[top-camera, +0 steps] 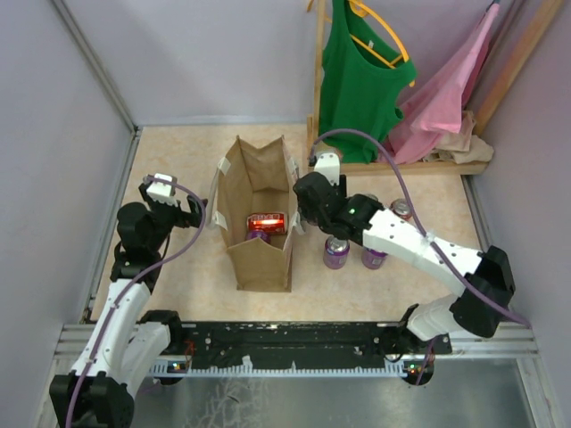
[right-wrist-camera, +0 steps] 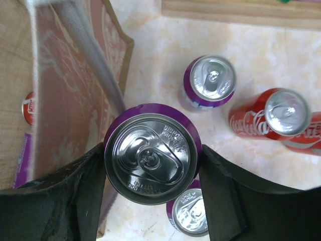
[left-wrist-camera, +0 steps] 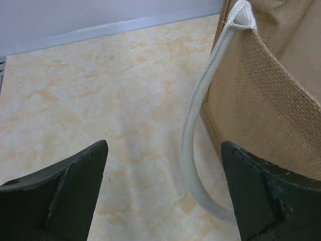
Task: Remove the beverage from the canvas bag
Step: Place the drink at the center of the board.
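Beverage in hand: a purple can [right-wrist-camera: 150, 153] is clamped upright between the right fingers [right-wrist-camera: 75, 201], raised just outside the right wall of the canvas bag [top-camera: 260, 263]. The lift out looks done, and only the setting down remains. The spot seems chosen so the can joins the other cans [right-wrist-camera: 210, 83] grouped on the tabletop [left-wrist-camera: 100, 90] below and beside it. A red can [top-camera: 266, 220] lies on the bag's floor. The left fingers [left-wrist-camera: 65, 191] are spread wide and empty, just beside the bag's left wall and its pale strap [left-wrist-camera: 193, 145], likely posted there to steady the tall tote.
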`<state>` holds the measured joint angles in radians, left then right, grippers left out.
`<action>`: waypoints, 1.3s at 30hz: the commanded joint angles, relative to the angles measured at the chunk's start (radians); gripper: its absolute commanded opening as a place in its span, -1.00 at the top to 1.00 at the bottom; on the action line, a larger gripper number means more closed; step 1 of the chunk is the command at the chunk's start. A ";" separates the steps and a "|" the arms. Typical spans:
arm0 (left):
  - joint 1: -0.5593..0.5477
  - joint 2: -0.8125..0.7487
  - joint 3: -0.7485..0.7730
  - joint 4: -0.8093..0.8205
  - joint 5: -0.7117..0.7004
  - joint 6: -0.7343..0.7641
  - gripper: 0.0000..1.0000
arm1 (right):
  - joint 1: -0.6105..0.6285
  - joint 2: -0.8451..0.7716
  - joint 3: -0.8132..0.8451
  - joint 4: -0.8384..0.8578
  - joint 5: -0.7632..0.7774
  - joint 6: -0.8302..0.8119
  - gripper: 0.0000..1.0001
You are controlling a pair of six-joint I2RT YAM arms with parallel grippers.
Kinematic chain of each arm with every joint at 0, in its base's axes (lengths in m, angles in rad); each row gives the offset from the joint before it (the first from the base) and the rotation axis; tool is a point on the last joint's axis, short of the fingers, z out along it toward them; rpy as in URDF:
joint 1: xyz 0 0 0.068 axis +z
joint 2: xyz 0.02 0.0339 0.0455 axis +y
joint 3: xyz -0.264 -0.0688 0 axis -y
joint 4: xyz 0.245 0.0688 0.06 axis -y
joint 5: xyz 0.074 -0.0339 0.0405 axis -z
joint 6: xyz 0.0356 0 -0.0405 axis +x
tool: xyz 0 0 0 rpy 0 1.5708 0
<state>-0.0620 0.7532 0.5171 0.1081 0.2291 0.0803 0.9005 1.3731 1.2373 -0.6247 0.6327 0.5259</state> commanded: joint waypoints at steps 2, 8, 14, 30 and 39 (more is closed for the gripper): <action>-0.005 -0.016 0.012 -0.003 0.007 0.003 -1.00 | -0.006 0.040 -0.016 0.171 0.002 -0.011 1.00; -0.004 -0.014 0.011 -0.004 0.001 0.009 -1.00 | -0.008 0.080 -0.072 0.211 -0.001 -0.006 1.00; -0.007 -0.008 0.007 -0.003 0.002 0.010 -1.00 | -0.009 0.112 -0.120 0.242 -0.023 0.004 1.00; -0.019 -0.010 0.010 -0.009 -0.027 0.025 -1.00 | -0.012 0.174 -0.189 0.280 -0.073 0.063 -0.24; -0.020 -0.013 0.044 -0.026 -0.043 0.027 -1.00 | -0.011 0.103 -0.080 0.178 0.008 0.021 -0.71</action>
<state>-0.0769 0.7506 0.5194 0.0849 0.2008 0.0975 0.8936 1.5455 1.0542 -0.4324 0.5713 0.5617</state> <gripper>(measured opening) 0.998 0.834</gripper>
